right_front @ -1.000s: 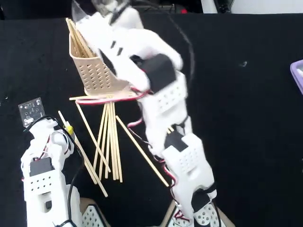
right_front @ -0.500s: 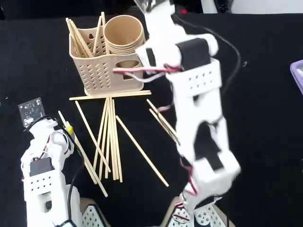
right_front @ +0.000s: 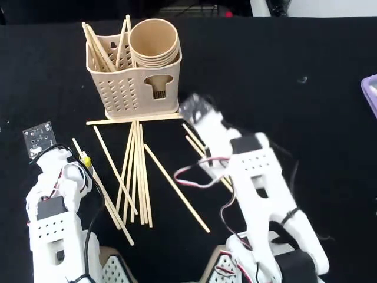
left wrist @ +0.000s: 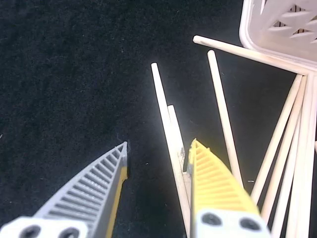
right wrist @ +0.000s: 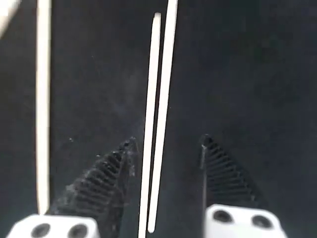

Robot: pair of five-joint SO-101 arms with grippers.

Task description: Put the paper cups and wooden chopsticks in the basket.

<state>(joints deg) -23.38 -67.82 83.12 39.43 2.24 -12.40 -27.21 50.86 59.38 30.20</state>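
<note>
2 chopsticks [right wrist: 149, 119] lie between the right pincer's [right wrist: 168, 140] spread tips.

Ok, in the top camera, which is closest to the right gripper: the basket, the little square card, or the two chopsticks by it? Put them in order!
From the right gripper:
1. two chopsticks, right at its tips.
2. basket, just beyond it.
3. square card, far off by the left arm.

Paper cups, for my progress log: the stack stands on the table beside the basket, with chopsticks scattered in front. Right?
Not quite: the high view shows the paper cups stacked inside the basket, not beside it. The chopsticks do lie scattered in front.
</note>
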